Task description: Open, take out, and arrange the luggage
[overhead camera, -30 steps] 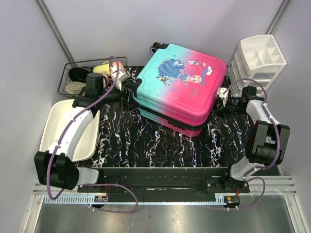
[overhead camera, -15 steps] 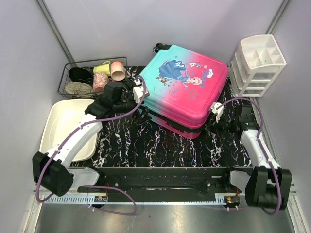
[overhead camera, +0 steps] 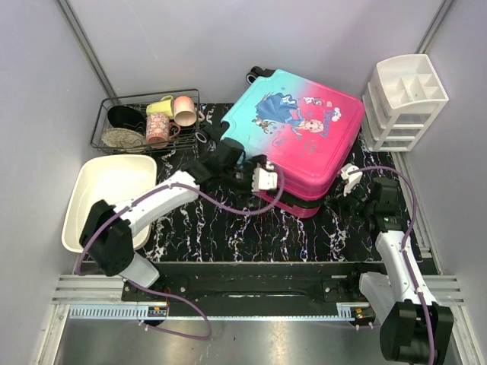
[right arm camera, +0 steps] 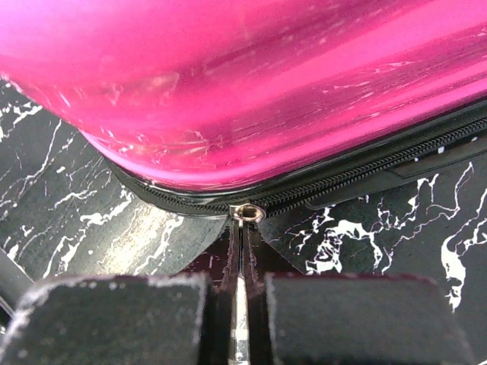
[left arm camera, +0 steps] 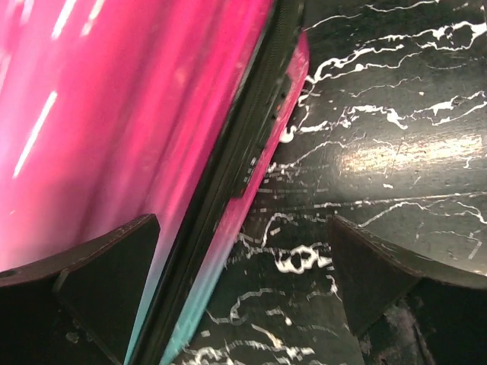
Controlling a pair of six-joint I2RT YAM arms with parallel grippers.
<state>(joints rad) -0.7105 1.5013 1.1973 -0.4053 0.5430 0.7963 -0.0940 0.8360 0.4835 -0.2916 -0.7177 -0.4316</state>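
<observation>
The luggage (overhead camera: 297,137) lies flat on the far middle of the bench (overhead camera: 205,220), printed face up. Its hard shell grades from teal at the left to hot pink at the right, with cartoon princess figures across the top and black wheels (overhead camera: 255,74) at the far corner. A dark zipper band runs around the side between the two shells, which sit one on the other.

The overhead view gives the layout. A wire basket (overhead camera: 114,114) of cups stands at the far left, with a white tub (overhead camera: 106,198) nearer on that side. A white drawer organizer (overhead camera: 403,99) stands at the far right. Both arms reach toward the case's near edge.

Only the wrist cameras show the seam up close. The left one looks along the pink side, where the black zipper track meets the marbled black surface. The right one shows the glossy pink corner, the zipper teeth and a small metal zipper pull (right arm camera: 246,214).

The left end effector (left arm camera: 243,266) is spread wide and released. One finger is beside the shell and the other is over the bench, and nothing sits between them. The right end effector (right arm camera: 242,251) is clenched tight at the near right corner, pinching the tab of the zipper pull between its fingers.
</observation>
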